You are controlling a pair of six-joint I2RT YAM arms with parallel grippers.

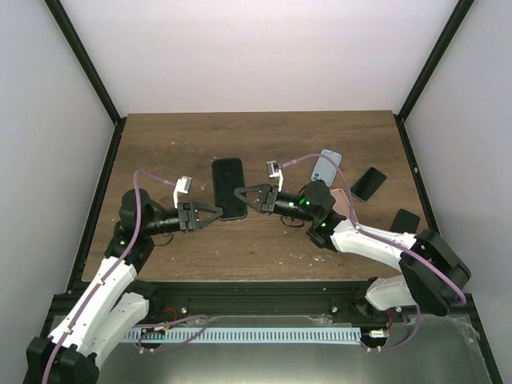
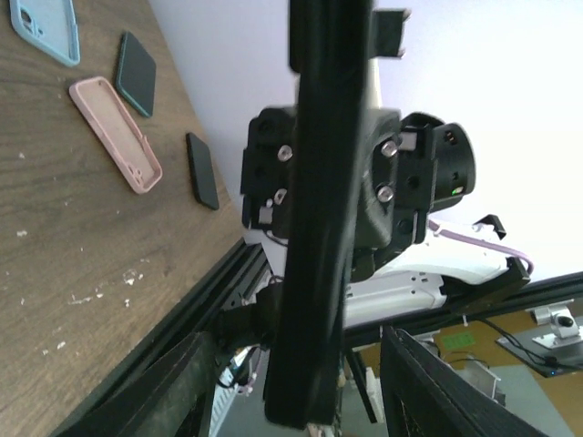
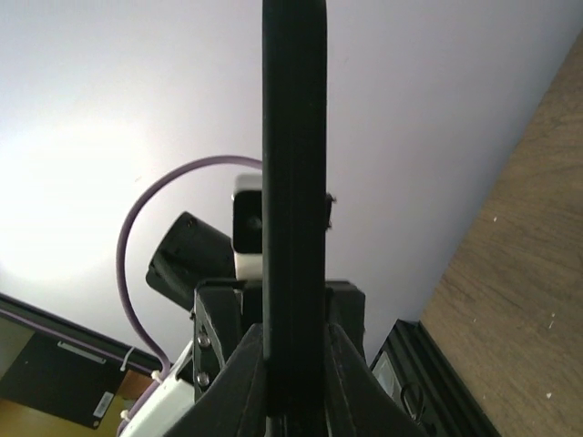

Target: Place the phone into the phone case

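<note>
Fingers (image 3: 239, 378) of right gripper (image 1: 238, 194) clamped phone (image 1: 227, 178) edge; left gripper (image 1: 218, 213) gaped astride it. We feared one-sided pinch letting phone pivot.

No text, brand, number or sign can be read in any of the views. A small pale sticker (image 3: 103, 401) on the dark panel at the lower left of the right wrist view carries print too small to make out. A green label (image 2: 458, 340) behind the bench in the left wrist view is blurred.
</note>
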